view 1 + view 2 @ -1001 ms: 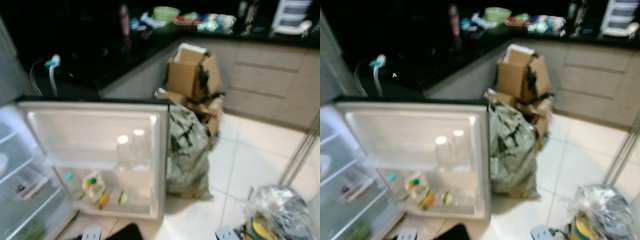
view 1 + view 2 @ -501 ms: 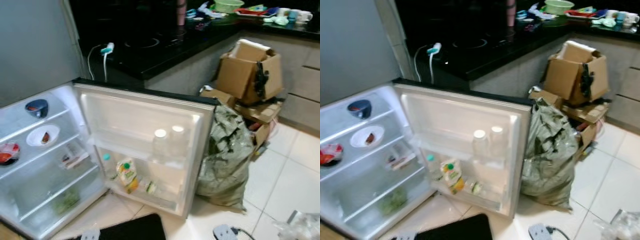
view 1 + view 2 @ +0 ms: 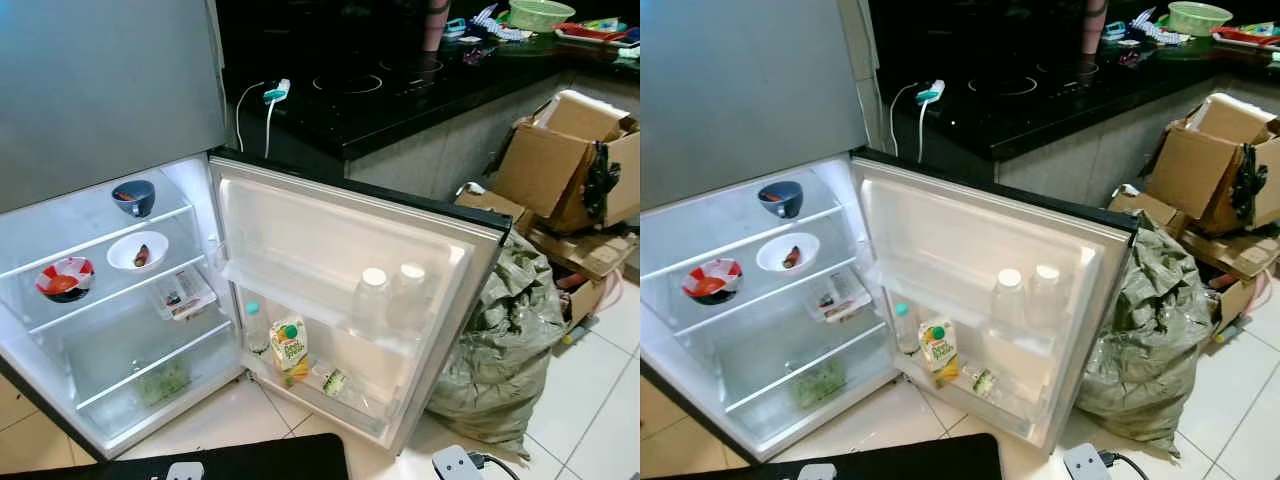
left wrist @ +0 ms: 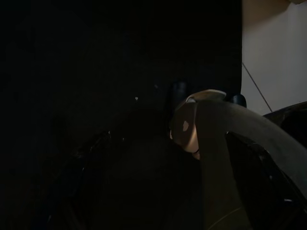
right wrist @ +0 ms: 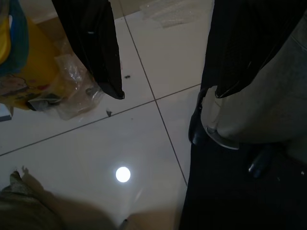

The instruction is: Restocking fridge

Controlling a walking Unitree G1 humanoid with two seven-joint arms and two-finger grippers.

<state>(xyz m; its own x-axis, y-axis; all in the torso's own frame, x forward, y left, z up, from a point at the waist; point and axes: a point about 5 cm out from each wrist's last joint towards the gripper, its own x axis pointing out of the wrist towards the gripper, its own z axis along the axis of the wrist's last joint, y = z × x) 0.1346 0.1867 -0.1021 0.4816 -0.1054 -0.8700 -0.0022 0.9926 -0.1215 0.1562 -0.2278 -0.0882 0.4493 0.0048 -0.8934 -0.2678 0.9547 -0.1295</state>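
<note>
On your left the fridge (image 3: 100, 330) stands open, bowls (image 3: 137, 251) on its upper shelves; along the door's (image 3: 340, 260) bottom rail sit a juice carton (image 3: 290, 348) and a teal-capped bottle (image 3: 372, 300). A green sack (image 3: 505, 350) leans beside the door's right edge. Your right gripper (image 5: 158, 91) hangs spread wide over floor tiles (image 5: 96, 158); the left wrist view is too dark, so I cannot tell that one's state.

Open, seemingly part-stocked fridge (image 3: 120, 300)

I see a bulging grey-green sack (image 3: 505, 350) on the white tiled floor (image 3: 610, 400) at right, torn cardboard boxes (image 3: 575, 165) just beyond it, and far off a black countertop (image 3: 400, 85) carrying a green bowl (image 3: 541, 14).
</note>
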